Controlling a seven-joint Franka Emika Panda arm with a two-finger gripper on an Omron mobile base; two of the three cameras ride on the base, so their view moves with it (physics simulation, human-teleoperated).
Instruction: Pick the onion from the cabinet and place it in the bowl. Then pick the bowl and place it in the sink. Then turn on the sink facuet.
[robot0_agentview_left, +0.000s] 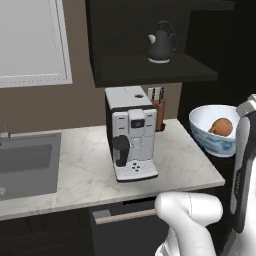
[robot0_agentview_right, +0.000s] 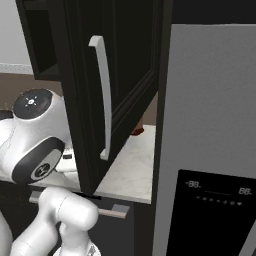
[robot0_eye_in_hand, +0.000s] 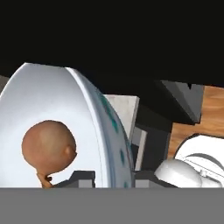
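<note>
At the right of the left base view, the onion (robot0_agentview_left: 221, 126) lies inside the bowl (robot0_agentview_left: 210, 138). The end effector (robot0_eye_in_hand: 114, 180) is clamped on the bowl's rim.

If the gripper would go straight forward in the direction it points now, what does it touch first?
Probably nothing new: the gripper already seems clamped on the bowl rim. Beyond lies dark cabinet space; depth there is unclear.

Glossy bowl (robot0_agentview_left: 216, 131), marble-look counter (robot0_agentview_left: 90, 167)
</note>
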